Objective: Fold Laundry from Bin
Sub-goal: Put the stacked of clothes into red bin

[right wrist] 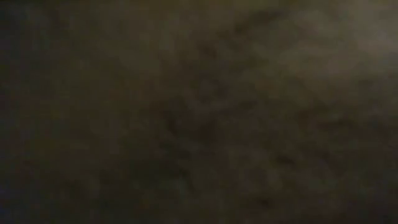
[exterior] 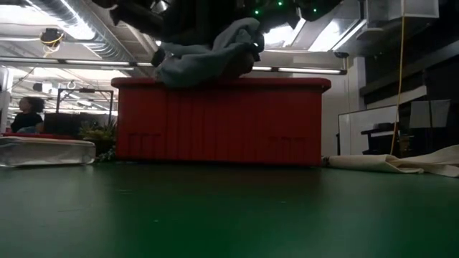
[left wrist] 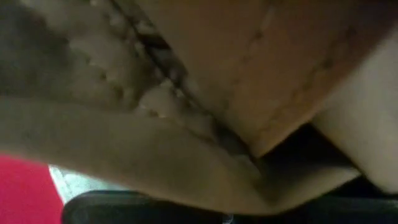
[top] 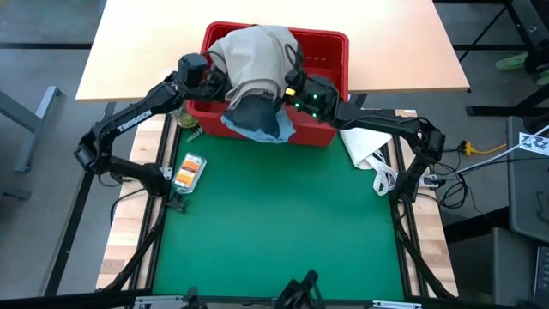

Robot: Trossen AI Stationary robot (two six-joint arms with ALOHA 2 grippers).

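Two grippers, both buried in cloth at the bin point(top: 330, 45), fingers hidden from every view. Left gripper point(top: 216, 79) reads as clamped tight; its wrist camera is filled with tan khaki trousers point(left wrist: 205, 93) pressed right against the lens, a seam running across, so it looks clenched on that fabric. Right gripper point(top: 296, 90) is likewise closed down; its wrist view is just dark cloth, can't tell which garment it grips.

Near side: green mat point(top: 274, 223) bare in the middle, a small orange-and-white packet point(top: 190, 170) at the mat's left edge, a white cloth bag point(top: 364, 146) at the right edge under the right forearm.

Arms: both reach in from the table sides, elbows out, forearms angled inward and meeting over the bin's front rim.

Farther: red bin at the mat's far edge, khaki heaped above its rim, a light blue garment point(top: 274, 129) with a dark garment point(top: 255, 112) on it spilling over the front wall. Low view shows that bundle point(exterior: 208, 57) hanging just above the rim.
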